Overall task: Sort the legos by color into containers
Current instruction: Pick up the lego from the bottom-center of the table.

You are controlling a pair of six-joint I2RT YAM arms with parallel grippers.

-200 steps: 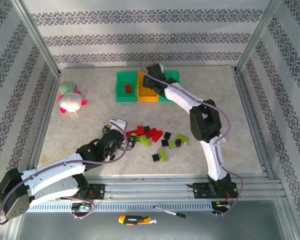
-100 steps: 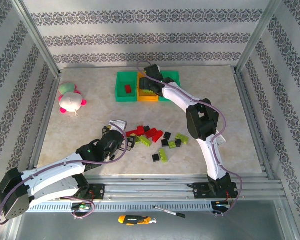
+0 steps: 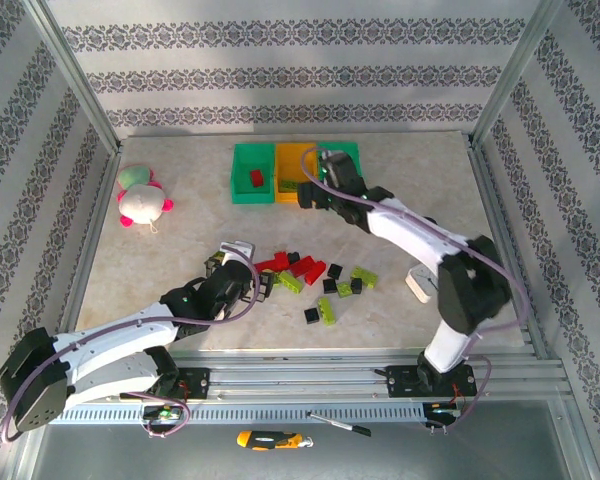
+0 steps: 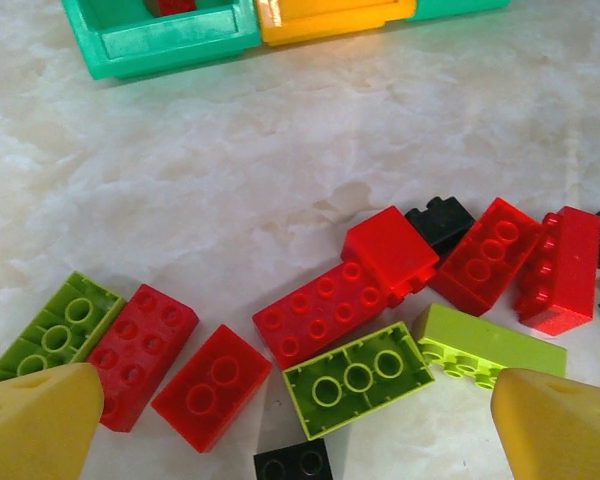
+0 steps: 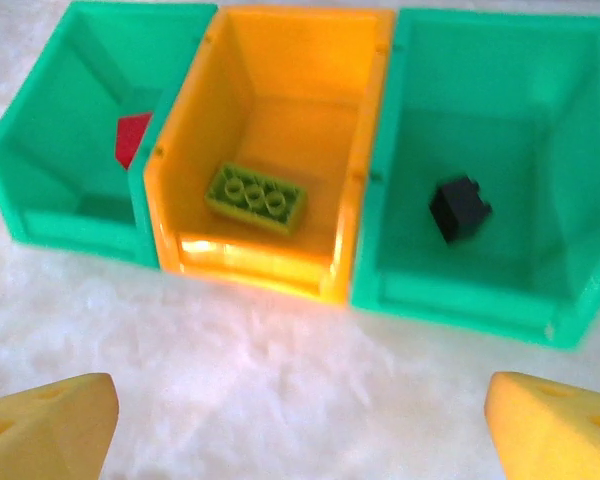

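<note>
Well nearer than the orange bin (image 5: 290,70), the left gripper (image 4: 300,435) hung wide open and empty over the loose legos (image 4: 325,310), a scatter of red, lime and black. Just short of that bin the right gripper (image 5: 300,425) hovered, fingers spread, gripping nothing. Inside it lay a lime brick (image 5: 256,198); the left green bin (image 5: 70,110) adjoining it held a red brick (image 5: 132,138), the right green bin (image 5: 510,90) a black brick (image 5: 459,208).

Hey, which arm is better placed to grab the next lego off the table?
Left. The left fingers, open, hover just above the loose legos, with lime and red bricks between them. The right fingers, open and empty, sit up by the containers, far from the pile.
</note>
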